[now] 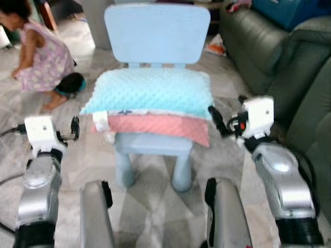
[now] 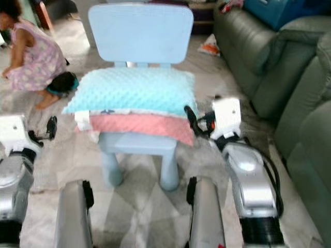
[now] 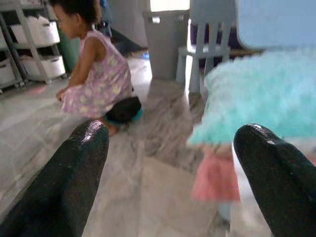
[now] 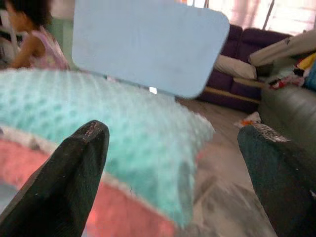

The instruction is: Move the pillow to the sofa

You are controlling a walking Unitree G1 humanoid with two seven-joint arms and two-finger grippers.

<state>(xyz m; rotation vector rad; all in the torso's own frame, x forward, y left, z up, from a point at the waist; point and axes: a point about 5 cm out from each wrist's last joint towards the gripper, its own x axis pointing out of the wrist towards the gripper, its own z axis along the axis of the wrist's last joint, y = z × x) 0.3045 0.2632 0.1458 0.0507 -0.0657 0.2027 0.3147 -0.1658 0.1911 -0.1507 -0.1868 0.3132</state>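
Observation:
The pillow [image 1: 150, 93], turquoise and dotted on top with a pink layer beneath, lies across the seat of a light blue child's chair [image 1: 155, 33]. Its pink edge hangs over the seat's front. My left gripper [image 1: 75, 128] is open, a short way off the pillow's left corner, at about seat height. My right gripper [image 1: 217, 121] is open right beside the pillow's right corner; whether it touches is unclear. In the right wrist view the pillow [image 4: 98, 113] lies close ahead between the black fingers [image 4: 74, 173]. The grey-green sofa [image 1: 269, 46] stands to the right.
A person [image 1: 41, 57] in a patterned dress crouches on the marble floor at the far left. My own legs [image 1: 95, 212] show at the bottom, just before the chair. A second small chair [image 3: 205, 44] and a grey bin [image 3: 165, 39] stand farther back.

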